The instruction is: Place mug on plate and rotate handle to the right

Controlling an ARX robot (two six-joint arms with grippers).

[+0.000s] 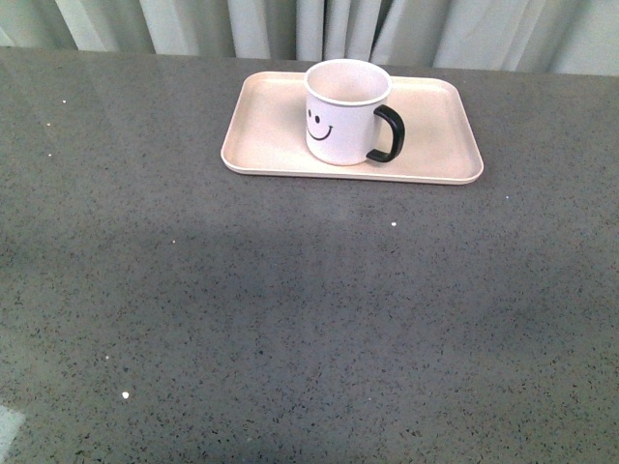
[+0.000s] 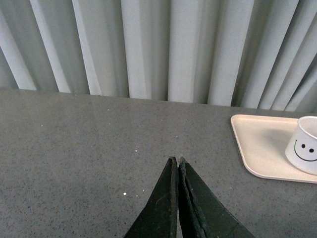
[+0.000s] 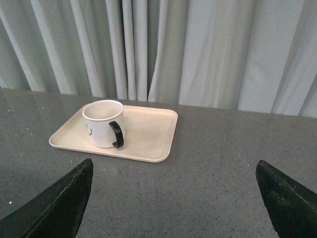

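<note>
The white mug (image 1: 340, 114) with a black smiley face stands upright on the pale pink plate (image 1: 435, 135) at the far middle of the table. Its black handle (image 1: 388, 134) points to the right. Neither arm shows in the front view. In the left wrist view my left gripper (image 2: 176, 159) is shut and empty over bare table, with the plate (image 2: 260, 148) and mug (image 2: 304, 148) off to one side. In the right wrist view my right gripper (image 3: 174, 164) is open wide and empty, well back from the plate (image 3: 148, 134) and the mug (image 3: 101, 124).
The table (image 1: 290, 319) is grey speckled stone. Pale curtains (image 1: 309, 29) hang along its far edge, right behind the plate.
</note>
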